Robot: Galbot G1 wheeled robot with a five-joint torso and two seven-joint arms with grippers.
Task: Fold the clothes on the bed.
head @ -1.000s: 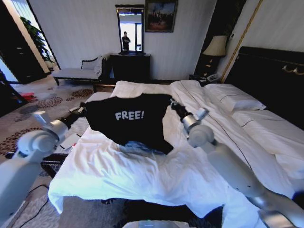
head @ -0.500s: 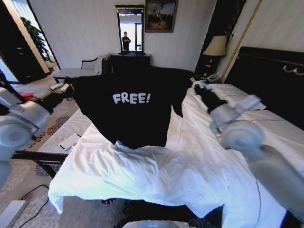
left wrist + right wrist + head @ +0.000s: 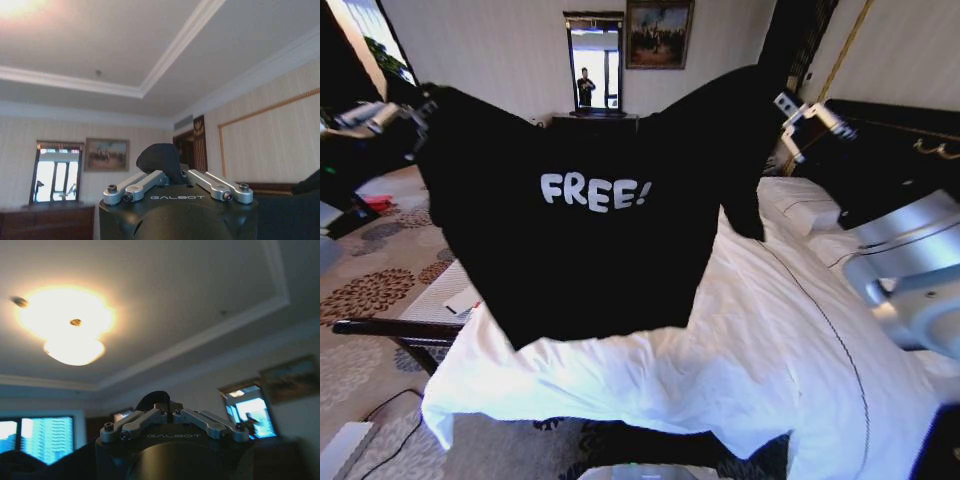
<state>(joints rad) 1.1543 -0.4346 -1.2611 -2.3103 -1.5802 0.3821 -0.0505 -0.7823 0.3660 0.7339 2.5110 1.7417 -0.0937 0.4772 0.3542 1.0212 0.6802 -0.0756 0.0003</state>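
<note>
The clothes, one black T-shirt (image 3: 590,230) with white "FREE!" lettering, hang spread in the air above the bed (image 3: 720,350), held up by both shoulders. My left gripper (image 3: 420,108) is shut on the shirt's left shoulder, high at the left. High on the right, my right gripper (image 3: 782,112) is shut on the other shoulder. A fold of black cloth (image 3: 159,157) sticks out between the left fingers in the left wrist view, and another fold (image 3: 152,399) shows between the right fingers in the right wrist view. The shirt's hem hangs just over the white duvet.
White pillows (image 3: 810,212) lie by the dark headboard (image 3: 895,150) at the right. A dark bench rail (image 3: 390,330) runs along the bed's left side over patterned carpet. A dresser with mirror (image 3: 595,60) stands at the far wall.
Both grippers have risen and spread apart, lifting the shirt from just above the duvet to fully hanging and stretched wide. The shirt now looms nearer and larger.
</note>
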